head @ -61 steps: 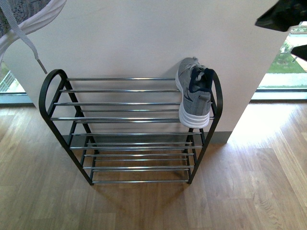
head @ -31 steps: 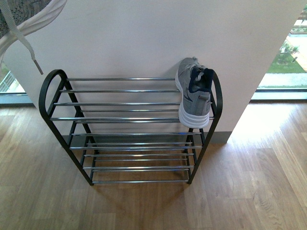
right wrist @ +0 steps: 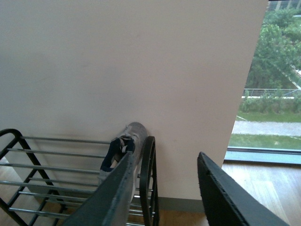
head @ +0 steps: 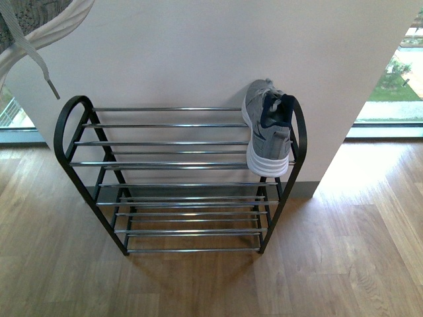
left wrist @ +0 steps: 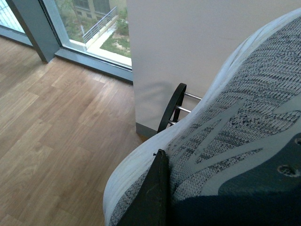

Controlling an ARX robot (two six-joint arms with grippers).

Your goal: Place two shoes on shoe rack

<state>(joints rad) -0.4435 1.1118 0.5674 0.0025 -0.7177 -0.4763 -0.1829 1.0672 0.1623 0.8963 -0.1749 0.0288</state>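
Gray knit sneaker (head: 39, 16): probably light, soft upper, firm sole (head: 66, 21) (lace (head: 33, 58) dangles); best held at sole edge. Left gripper (left wrist: 157, 197) clamps it; right gripper (right wrist: 169, 197) gapes empty.

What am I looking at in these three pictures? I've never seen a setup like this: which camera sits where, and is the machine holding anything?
This is a robot with two arms, each ending in a pincer. The front view comes from a camera on its body. It looks down at a black shoe rack standing on a wooden floor against a white wall. One gray sneaker already rests on the top bars at the rack's right end. The other two pictures come from cameras on the wrists. The left wrist view is mostly filled by the second sneaker, which the left pincer grips. That shoe also shows in the front view's upper left corner. The right wrist view shows the right pincer open and empty, facing the rack.
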